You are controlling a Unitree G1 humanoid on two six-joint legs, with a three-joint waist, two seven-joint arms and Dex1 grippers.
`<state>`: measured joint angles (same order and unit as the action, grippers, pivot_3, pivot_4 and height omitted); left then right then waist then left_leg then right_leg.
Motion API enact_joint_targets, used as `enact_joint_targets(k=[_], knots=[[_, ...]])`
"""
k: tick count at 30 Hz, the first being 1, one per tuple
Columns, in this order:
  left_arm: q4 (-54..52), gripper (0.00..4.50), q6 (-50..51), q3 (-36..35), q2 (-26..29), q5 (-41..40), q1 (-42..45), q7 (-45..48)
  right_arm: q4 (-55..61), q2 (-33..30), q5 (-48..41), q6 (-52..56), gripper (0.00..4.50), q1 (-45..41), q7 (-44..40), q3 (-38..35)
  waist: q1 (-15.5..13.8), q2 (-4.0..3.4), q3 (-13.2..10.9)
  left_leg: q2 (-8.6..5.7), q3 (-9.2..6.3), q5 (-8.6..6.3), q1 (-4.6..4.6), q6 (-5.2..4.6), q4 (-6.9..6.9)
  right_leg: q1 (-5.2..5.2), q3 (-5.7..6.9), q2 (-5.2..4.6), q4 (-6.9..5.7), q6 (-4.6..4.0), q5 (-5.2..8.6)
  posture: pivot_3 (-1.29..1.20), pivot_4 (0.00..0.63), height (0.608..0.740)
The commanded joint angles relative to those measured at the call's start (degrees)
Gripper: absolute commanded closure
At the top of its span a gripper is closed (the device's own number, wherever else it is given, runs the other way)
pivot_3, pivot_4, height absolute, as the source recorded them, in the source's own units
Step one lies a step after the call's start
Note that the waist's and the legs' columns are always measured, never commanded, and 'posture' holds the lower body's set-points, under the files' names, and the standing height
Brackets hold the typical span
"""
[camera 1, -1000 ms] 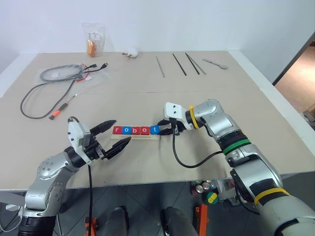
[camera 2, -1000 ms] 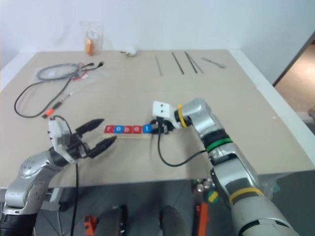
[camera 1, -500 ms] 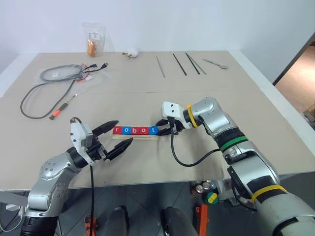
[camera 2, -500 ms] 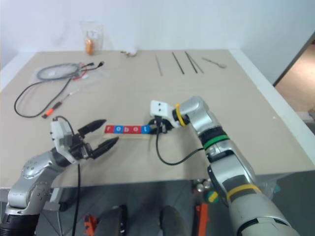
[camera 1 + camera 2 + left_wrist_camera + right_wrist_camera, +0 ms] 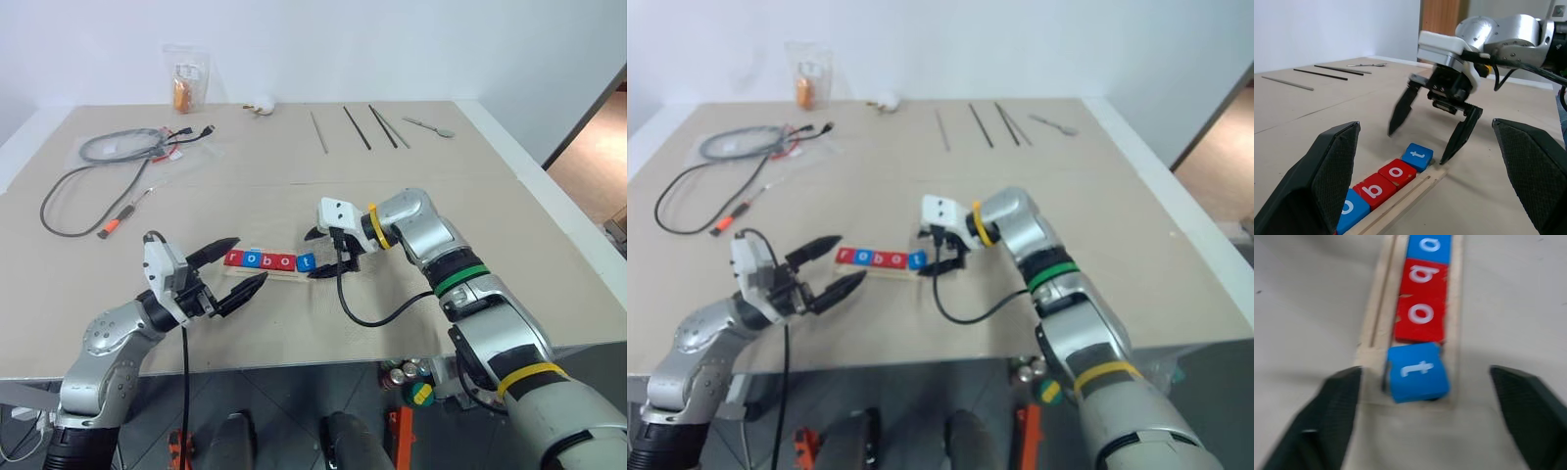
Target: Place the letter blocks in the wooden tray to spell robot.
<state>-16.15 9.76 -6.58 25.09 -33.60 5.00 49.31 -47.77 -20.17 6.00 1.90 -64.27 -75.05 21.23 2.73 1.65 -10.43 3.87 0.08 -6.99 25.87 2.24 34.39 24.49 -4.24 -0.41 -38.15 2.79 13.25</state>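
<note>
Counter-top wooden tray [image 5: 270, 275]: blue t block [image 5: 307, 261] now released by the right hand [image 5: 328, 254] (spread wide); "robot" appears spelled.

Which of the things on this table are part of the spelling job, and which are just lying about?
Job:
- letter blocks, in a row reading robot
- wooden tray holding them
- right gripper, open around the t block

Lying about:
- cables
- screwdriver
- snack bag
- rods
- spoon
</note>
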Motion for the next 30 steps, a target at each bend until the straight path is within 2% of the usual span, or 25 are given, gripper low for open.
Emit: enact_joint_targets(k=[1, 8, 13, 21, 22, 30], knots=[[-0.2, 0.0, -1.5, -0.1, -0.3, 0.3, 0.8, 0.1, -2.5, -0.5, -1.3, -0.7, 0.06, -3.9, 0.5, -3.3, 0.0, 0.0, 0.0, 0.0, 0.0, 0.0, 0.0, 0.0, 0.0, 0.0, 0.0, 0.0, 0.0, 0.0, 0.0, 0.0, 0.15, 0.74], [0.0, 0.0, -1.8, -0.3, -0.4, 0.2, 0.8, -0.1, -4.9, -1.9, -3.5, 0.6, 0.06, -5.2, 2.1, -8.0, 0.0, 0.0, 0.0, 0.0, 0.0, 0.0, 0.0, 0.0, -0.04, 0.0, 0.0, 0.0, 0.0, 0.0, 0.04, 0.0, 0.15, 0.74], [0.2, 0.0, -1.6, -0.3, -0.1, 0.1, 1.0, 0.0, 2.7, -2.7, -5.9, 3.4, 1.55, -0.3, -0.3, -9.1, 0.0, 0.0, 0.0, 0.0, 0.0, 0.0, 0.01, 0.0, -0.07, 0.01, 0.0, 0.0, 0.0, 0.02, 0.06, 0.0, 0.15, 0.74], [0.6, 0.0, -1.0, -0.2, 0.3, -0.2, 1.8, 0.5, 14.8, -3.2, -8.1, 9.9, 4.33, 6.9, -1.3, -8.7, 0.0, 0.0, 0.0, 0.0, -0.01, 0.0, 0.01, 0.0, -0.07, 0.01, 0.0, 0.01, 0.0, 0.03, 0.06, 0.0, 0.15, 0.74], [0.5, 0.0, -0.9, -0.2, 0.4, -0.3, 1.9, 0.5, 15.4, -3.3, -8.1, 10.4, 4.44, 7.3, -1.1, -8.6, 0.0, 0.0, 0.0, 0.0, -0.01, 0.0, 0.01, 0.0, -0.07, 0.01, 0.0, 0.01, -0.01, 0.02, 0.06, 0.0, 0.15, 0.74], [0.7, 0.0, -0.5, -0.1, 0.5, -0.3, 2.8, 0.9, 14.6, -3.8, -5.4, 10.0, 4.44, 8.4, 1.5, -6.7, 0.0, 0.0, 0.0, 0.0, 0.0, 0.0, 0.01, 0.0, -0.05, 0.02, 0.0, 0.0, 0.0, 0.02, 0.05, 0.0, 0.15, 0.74]])
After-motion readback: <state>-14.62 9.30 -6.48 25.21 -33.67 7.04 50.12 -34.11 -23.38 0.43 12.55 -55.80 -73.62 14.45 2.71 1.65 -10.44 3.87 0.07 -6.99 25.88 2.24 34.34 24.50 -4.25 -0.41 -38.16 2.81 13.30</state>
